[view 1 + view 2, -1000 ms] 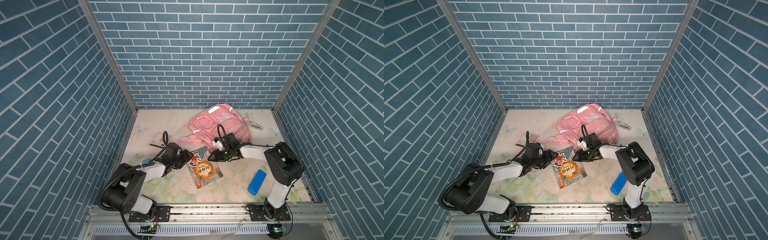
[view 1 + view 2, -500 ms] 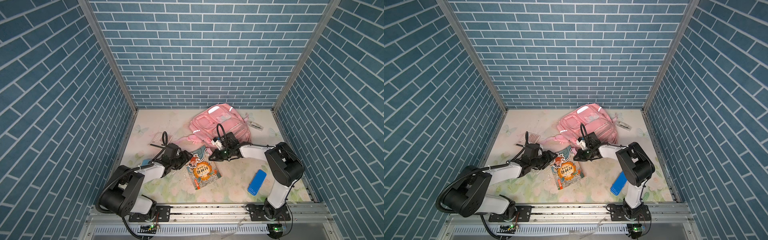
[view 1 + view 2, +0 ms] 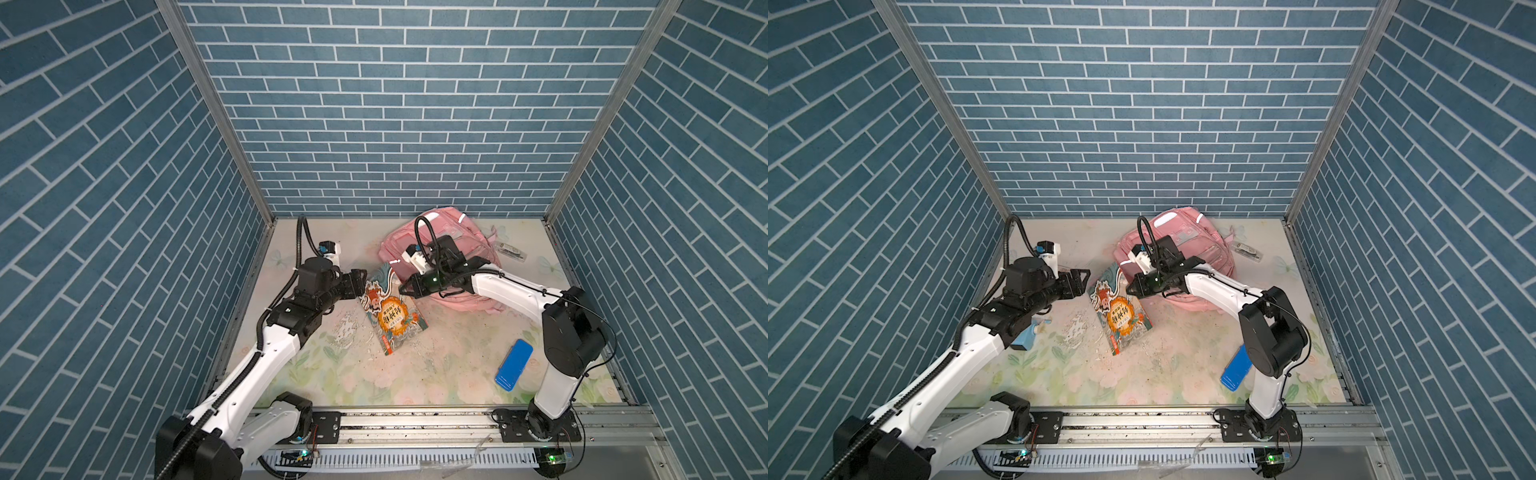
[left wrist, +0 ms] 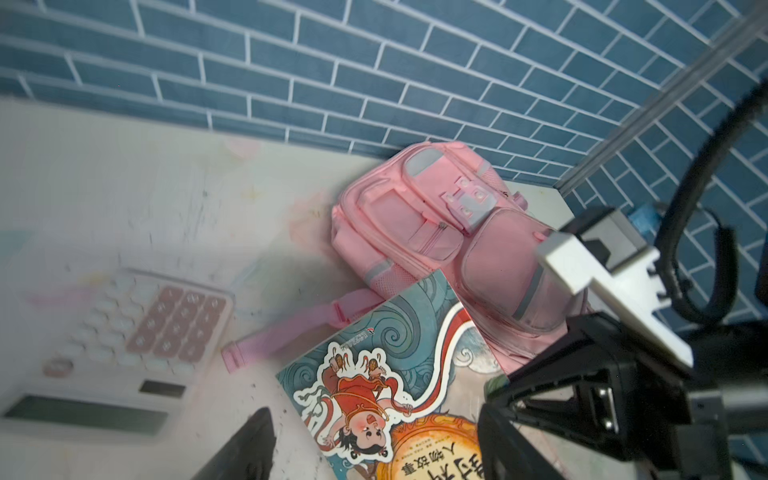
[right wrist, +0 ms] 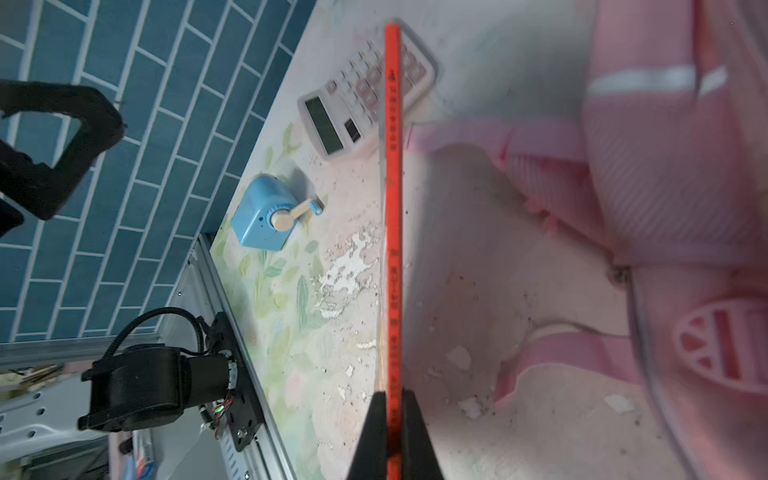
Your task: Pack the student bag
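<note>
Though flat and glossy, book (image 4: 390, 332) beside soft pink student bag (image 4: 415, 216)

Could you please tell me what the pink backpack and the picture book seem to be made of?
The student bag: likely woven synthetic fabric, matte, judging by seams, mesh panels and soft sag. The book: probably paper with a smooth printed cover, thin at its edge.

Pink fabric backpack (image 3: 453, 226) at back of floral-print table (image 3: 453, 374), right of centre, near brick rear wall (image 3: 395, 124). Illustrated softcover picture book (image 3: 392, 318) before it, held up in the air by right gripper. Clear plastic packet (image 3: 510, 250) right of backpack. Blue rectangular case (image 3: 514, 365) front right, well apart from book. Pale keyed calculator (image 5: 357, 99) left of backpack. Blue crank pencil sharpener (image 3: 1022, 338) before calculator, near left wall (image 3: 124, 208).
</note>
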